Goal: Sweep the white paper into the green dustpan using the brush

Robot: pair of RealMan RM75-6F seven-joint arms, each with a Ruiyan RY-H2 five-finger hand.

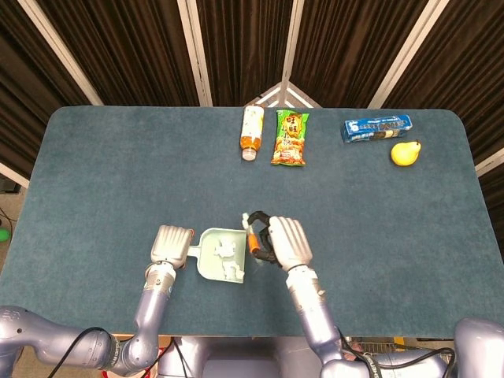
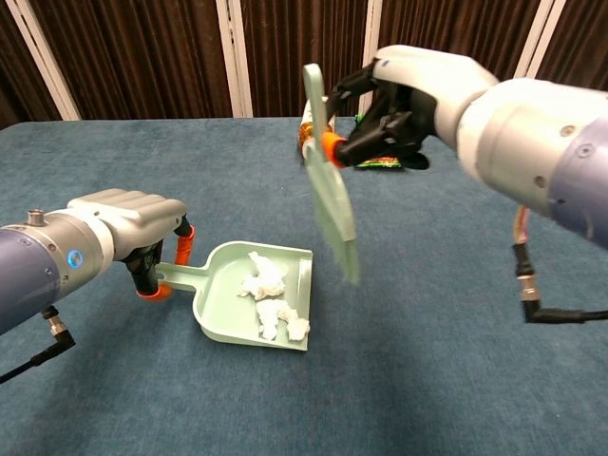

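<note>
The green dustpan lies flat on the blue table with crumpled white paper inside it. My left hand grips the dustpan's handle. My right hand holds the green brush by its handle, lifted well above the table to the right of the pan, bristles hanging down.
At the table's far side lie a drink bottle, a snack bag, a blue biscuit box and a yellow pear. Dark curtains hang behind the table.
</note>
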